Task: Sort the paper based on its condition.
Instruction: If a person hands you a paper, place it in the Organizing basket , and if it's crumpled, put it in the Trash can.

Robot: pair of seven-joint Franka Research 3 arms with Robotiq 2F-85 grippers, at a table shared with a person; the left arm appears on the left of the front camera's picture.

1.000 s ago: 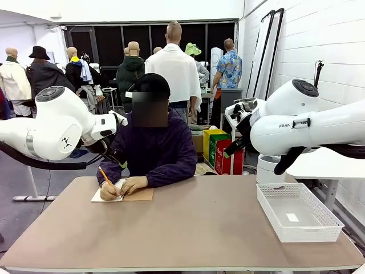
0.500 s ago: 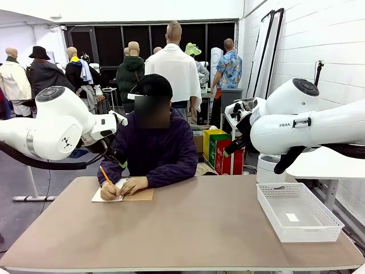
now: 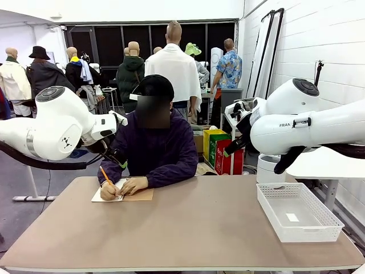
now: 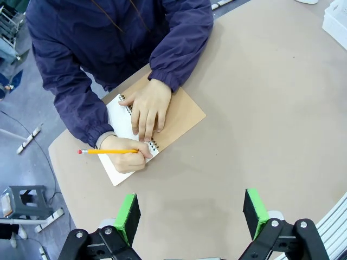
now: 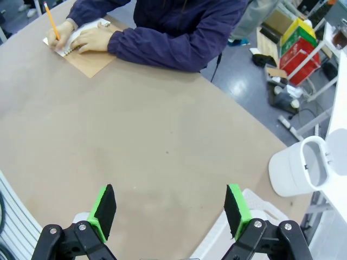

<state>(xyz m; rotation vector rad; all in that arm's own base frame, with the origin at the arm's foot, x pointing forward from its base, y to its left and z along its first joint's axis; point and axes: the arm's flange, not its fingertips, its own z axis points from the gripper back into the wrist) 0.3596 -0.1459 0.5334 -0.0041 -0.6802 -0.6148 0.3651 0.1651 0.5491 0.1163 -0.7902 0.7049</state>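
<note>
Person [image 3: 154,149] at far side; writing hand [image 3: 108,192] holds pencil [image 3: 104,174] on notebook [image 3: 141,195], far-left of table [image 3: 188,228]; other hand [image 3: 134,184] flat on notebook; white mesh basket [image 3: 311,233] at right, small white slip [image 3: 292,217] inside; left arm [image 3: 54,123] and right arm [image 3: 296,120] raised above the table's sides.
</note>
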